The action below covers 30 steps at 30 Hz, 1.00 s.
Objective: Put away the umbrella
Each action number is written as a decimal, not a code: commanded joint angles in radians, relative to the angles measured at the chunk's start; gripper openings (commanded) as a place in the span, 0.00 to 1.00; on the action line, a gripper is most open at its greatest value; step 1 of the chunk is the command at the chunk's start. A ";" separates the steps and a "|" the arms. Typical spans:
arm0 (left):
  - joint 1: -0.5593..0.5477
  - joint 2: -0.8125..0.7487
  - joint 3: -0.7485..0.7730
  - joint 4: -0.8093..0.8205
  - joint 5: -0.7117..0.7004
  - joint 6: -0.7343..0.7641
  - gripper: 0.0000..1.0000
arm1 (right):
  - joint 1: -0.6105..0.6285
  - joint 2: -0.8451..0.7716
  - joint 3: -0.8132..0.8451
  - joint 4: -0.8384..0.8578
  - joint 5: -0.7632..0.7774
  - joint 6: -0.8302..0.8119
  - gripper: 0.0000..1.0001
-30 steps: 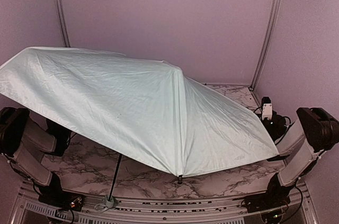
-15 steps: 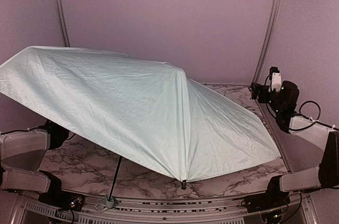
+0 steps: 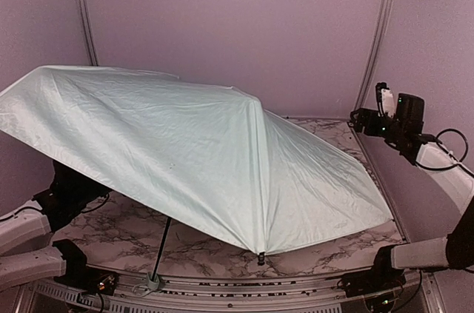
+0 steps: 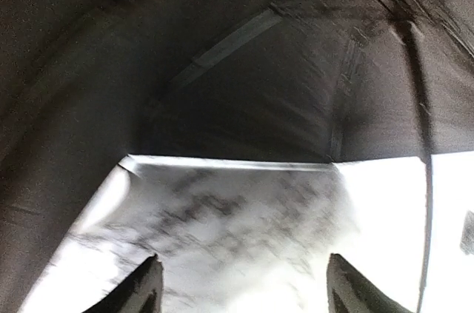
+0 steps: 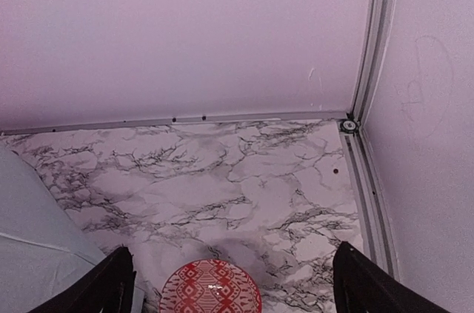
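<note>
The umbrella stands open on the table. Its pale mint canopy (image 3: 185,150) covers the left and middle. The black shaft (image 3: 162,243) runs down to the pale green handle (image 3: 153,281) at the near edge. My left gripper (image 4: 243,258) is open and empty under the canopy, whose dark underside (image 4: 244,69) and ribs fill that view; in the top view its fingers are hidden by the fabric. My right gripper (image 5: 233,248) is open and empty, raised at the back right (image 3: 364,122), clear of the canopy edge (image 5: 33,250).
A red patterned round object (image 5: 210,288) lies on the marble table (image 5: 244,172) below my right gripper. The back wall and a corner rail (image 5: 363,106) are close behind it. A rib tip (image 3: 261,257) hangs near the front edge.
My right arm has risen and swung out to the back right corner. My left arm has risen and pushed in under the canopy. The umbrella has barely moved.
</note>
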State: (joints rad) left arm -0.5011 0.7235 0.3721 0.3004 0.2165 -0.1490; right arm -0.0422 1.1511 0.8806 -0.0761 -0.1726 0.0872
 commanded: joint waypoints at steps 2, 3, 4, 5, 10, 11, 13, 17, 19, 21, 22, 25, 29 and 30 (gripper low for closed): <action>-0.077 0.018 0.068 -0.247 0.209 0.014 0.83 | -0.004 -0.068 0.148 -0.139 -0.020 0.011 0.89; -0.094 0.027 0.075 -0.258 0.231 0.016 0.84 | -0.004 -0.075 0.163 -0.148 -0.027 0.009 0.89; -0.107 0.032 0.080 -0.262 0.249 0.015 0.85 | -0.004 -0.082 0.179 -0.161 -0.040 0.007 0.89; -0.120 0.033 0.085 -0.260 0.268 0.014 0.87 | -0.004 -0.087 0.194 -0.172 -0.053 0.007 0.89; -0.261 0.068 0.086 -0.271 0.210 0.050 0.91 | -0.004 -0.097 0.284 -0.250 -0.091 -0.011 0.88; -0.285 0.085 0.081 -0.282 0.128 0.055 0.90 | -0.004 -0.100 0.300 -0.266 -0.090 -0.016 0.88; -0.306 0.118 0.072 -0.285 0.032 0.058 0.88 | -0.004 -0.106 0.323 -0.291 -0.093 -0.020 0.87; -0.331 0.161 0.070 -0.262 -0.050 0.048 0.77 | -0.001 -0.126 0.337 -0.309 -0.107 -0.022 0.86; -0.344 0.176 0.067 -0.252 -0.045 0.037 0.64 | 0.003 -0.135 0.335 -0.315 -0.108 -0.027 0.86; -0.354 0.187 0.065 -0.239 -0.026 0.017 0.47 | 0.005 -0.137 0.339 -0.326 -0.107 -0.025 0.86; -0.356 0.189 0.064 -0.223 -0.018 0.001 0.39 | 0.007 -0.139 0.343 -0.332 -0.108 -0.025 0.85; -0.358 0.186 0.050 -0.144 -0.011 -0.059 0.14 | 0.010 -0.146 0.361 -0.334 -0.118 -0.016 0.85; -0.358 0.197 0.052 -0.035 -0.037 -0.147 0.00 | 0.016 -0.141 0.402 -0.346 -0.125 -0.006 0.84; -0.358 0.203 0.058 -0.003 -0.047 -0.164 0.00 | 0.016 -0.138 0.417 -0.354 -0.127 -0.003 0.83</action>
State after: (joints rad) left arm -0.8585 0.9092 0.4320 0.1539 0.2329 -0.2306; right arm -0.0357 1.0252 1.2091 -0.4103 -0.2825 0.0742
